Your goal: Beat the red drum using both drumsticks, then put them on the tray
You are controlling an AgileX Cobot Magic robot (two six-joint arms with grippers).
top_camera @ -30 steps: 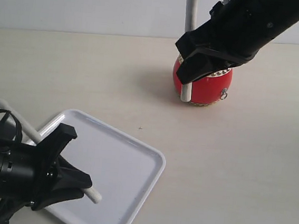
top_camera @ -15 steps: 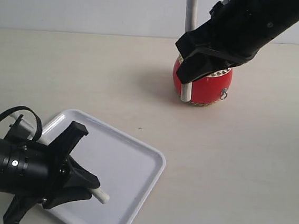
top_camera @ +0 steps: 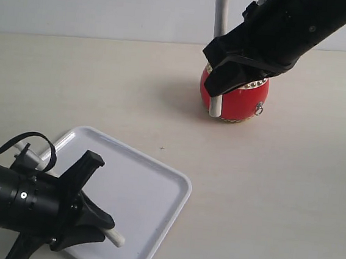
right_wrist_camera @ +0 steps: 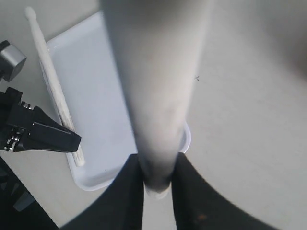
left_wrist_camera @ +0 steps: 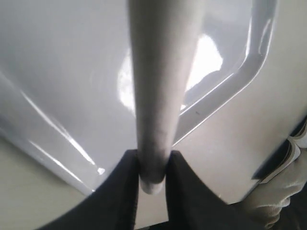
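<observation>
The red drum [top_camera: 244, 100] stands on the table at the back right. My right gripper [top_camera: 221, 85] hangs over its near left side, shut on a pale drumstick [top_camera: 215, 106] that points steeply down beside the drum; in the right wrist view this drumstick [right_wrist_camera: 158, 86] runs out from the right gripper [right_wrist_camera: 157, 167]. My left gripper [top_camera: 94, 218] is low over the white tray [top_camera: 148, 191] at the front left, shut on the other drumstick [top_camera: 113, 239], whose butt pokes out over the tray floor. The left wrist view shows that stick [left_wrist_camera: 160, 86] in the left gripper [left_wrist_camera: 153, 163] above the tray rim [left_wrist_camera: 254, 62].
The upper part of the right drumstick rises above the drum. Bare table lies between the tray and the drum. A black cable [top_camera: 22, 139] loops off the left arm near the tray's left corner.
My left gripper has moved lower and nearer in the view, carrying its drumstick down close over the tray. The right gripper and its stick have stayed by the drum.
</observation>
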